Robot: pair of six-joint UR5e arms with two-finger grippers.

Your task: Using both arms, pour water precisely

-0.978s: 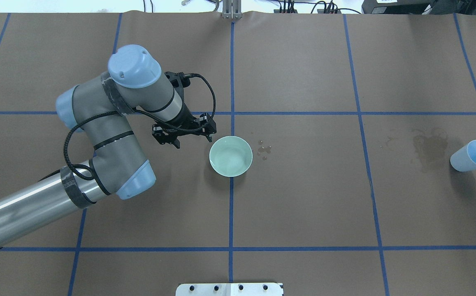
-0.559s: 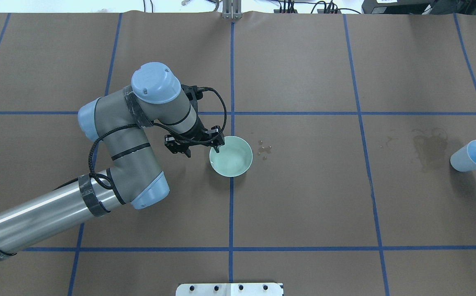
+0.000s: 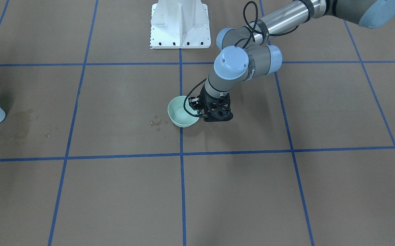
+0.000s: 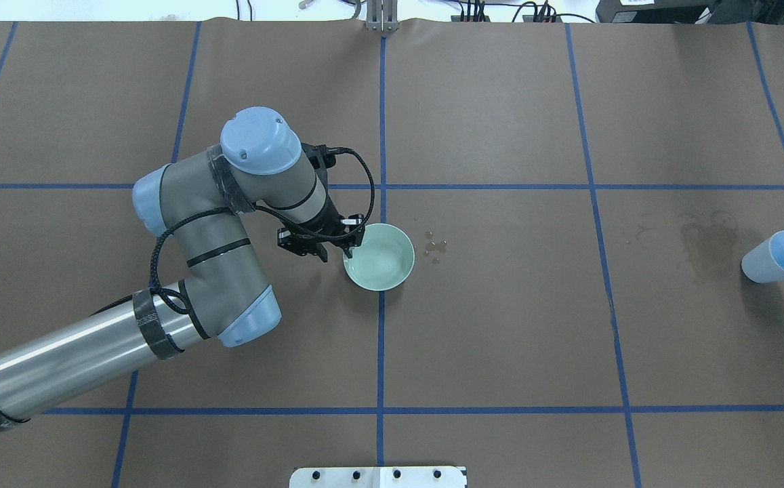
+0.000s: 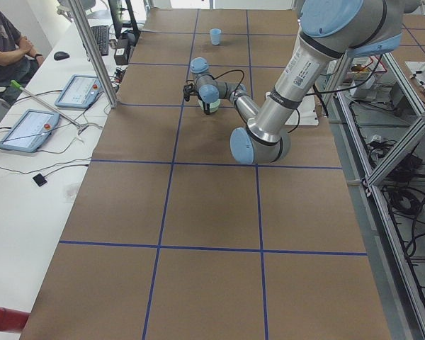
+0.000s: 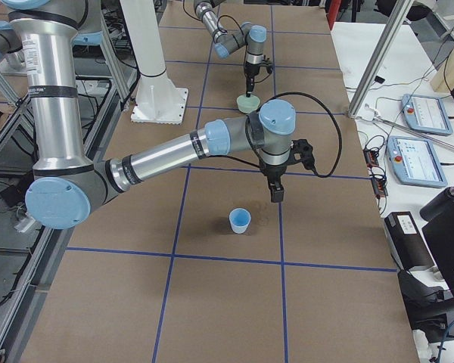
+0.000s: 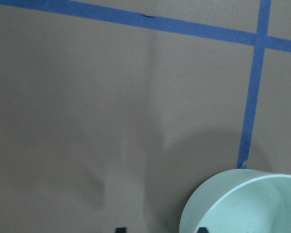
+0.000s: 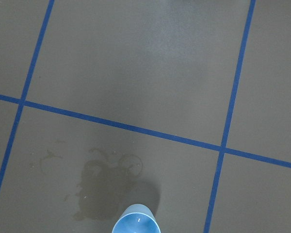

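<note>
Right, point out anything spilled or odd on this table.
Two spills on the brown paper: a dark wet stain beside the upright blue cup, and a few small droplets just outside the green bowl. Both look like missed pours.

No text, label, brand or number can be read in any view.

- Left arm: small dark lettering along the tube, seen from the left side. Too small to make out.
- Right arm: the same from the right side. Illegible.
- Tablets on the side bench: screens blurred.
</note>
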